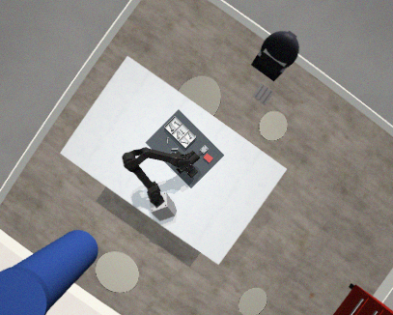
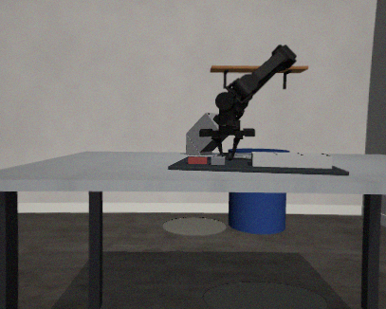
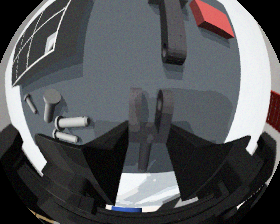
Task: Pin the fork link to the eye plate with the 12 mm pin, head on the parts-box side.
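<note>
My gripper [image 1: 193, 170] [image 2: 228, 155] [image 3: 147, 125] is low over the near part of the dark work mat [image 1: 155, 143] [image 2: 338, 172] [image 3: 111, 50]. It is shut on a narrow grey part [image 3: 145, 124] that I take for the fork link; its two cheeks and stem show plainly. The grey eye plate [image 1: 204, 149] [image 2: 217, 160] lies ahead, with a dark eye bar [image 3: 173, 30] reaching toward my fingers but apart from them. Several loose pins [image 3: 72, 123] lie on the mat to my left, beside the white parts box [image 1: 180, 130] [image 2: 290, 160] [image 3: 47, 30].
A red block [image 1: 209, 157] [image 2: 197, 160] [image 3: 213, 18] sits beside the eye plate. The mat lies on a white table [image 1: 122, 97] [image 2: 82, 171]. The arm's base [image 1: 164, 208] stands near the table's edge. A blue cylinder [image 1: 40, 275] [image 2: 257, 210] stands on the floor.
</note>
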You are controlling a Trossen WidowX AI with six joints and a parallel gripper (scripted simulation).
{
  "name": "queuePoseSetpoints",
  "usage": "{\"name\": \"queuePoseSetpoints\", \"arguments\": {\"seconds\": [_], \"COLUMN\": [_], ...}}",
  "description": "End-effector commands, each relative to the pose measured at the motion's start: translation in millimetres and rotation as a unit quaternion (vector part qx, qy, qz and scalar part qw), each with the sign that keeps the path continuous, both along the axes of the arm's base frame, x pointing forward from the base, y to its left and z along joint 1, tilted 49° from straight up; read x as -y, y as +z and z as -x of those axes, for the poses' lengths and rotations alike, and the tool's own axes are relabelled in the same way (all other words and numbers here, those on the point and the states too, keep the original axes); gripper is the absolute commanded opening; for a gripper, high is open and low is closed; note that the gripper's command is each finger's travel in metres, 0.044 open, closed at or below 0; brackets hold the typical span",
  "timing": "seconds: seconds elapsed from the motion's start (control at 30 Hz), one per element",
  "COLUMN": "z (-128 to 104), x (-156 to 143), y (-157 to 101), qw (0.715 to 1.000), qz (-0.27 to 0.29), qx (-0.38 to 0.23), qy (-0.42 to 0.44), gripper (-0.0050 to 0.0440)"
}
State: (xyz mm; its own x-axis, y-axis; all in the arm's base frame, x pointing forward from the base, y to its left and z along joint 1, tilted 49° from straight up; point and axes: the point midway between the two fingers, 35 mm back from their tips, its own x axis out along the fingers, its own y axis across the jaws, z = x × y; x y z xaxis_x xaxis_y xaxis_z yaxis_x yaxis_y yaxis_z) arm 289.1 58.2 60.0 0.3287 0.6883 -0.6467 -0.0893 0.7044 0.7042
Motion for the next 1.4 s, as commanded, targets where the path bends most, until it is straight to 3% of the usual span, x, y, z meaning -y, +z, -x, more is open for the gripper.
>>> {"name": "queuePoseSetpoints", "arguments": {"seconds": [0.0, 1.37], "z": [-1.3, -2.2], "x": [7.5, 12.5], "y": [-8.5, -13.6], "qw": [1.000, 1.000], "qz": [0.007, 0.007], "qx": [-0.007, -0.007], "qy": [-0.007, -0.007], "gripper": [0.0123, 0.0123]}}
